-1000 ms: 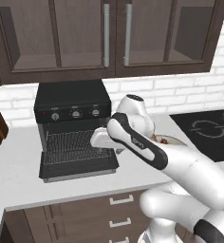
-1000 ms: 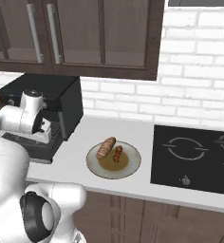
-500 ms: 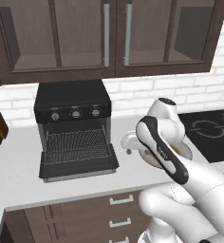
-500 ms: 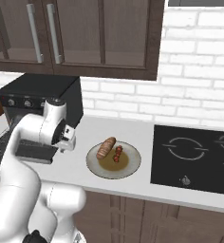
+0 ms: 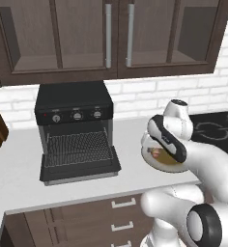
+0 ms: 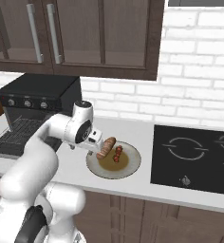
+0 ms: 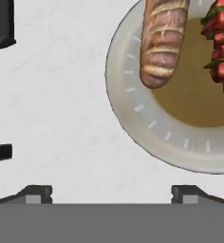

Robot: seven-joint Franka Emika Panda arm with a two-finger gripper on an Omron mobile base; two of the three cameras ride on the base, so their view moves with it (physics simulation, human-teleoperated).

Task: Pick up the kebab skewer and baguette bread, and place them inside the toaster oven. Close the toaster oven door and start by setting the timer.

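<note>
Hand view is showing the fingers (image 7: 111, 192) standing spread wide with nothing between them, hanging over the pale surface (image 7: 61, 118) just beside a round plate (image 7: 133, 123). On that plate the bread (image 7: 162, 40) and the skewer (image 7: 220, 45) are lying side by side, apart. Left base view is showing the toaster oven (image 5: 75, 113) well off to the side, its door (image 5: 82, 170) lying open flat on the surface, wire rack (image 5: 77, 144) showing.

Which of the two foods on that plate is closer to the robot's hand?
The baguette bread, the tan loaf with pale slashes. It lies on the plate's side nearer the open end effector; the kebab skewer, red chunks, lies beyond it.
</note>
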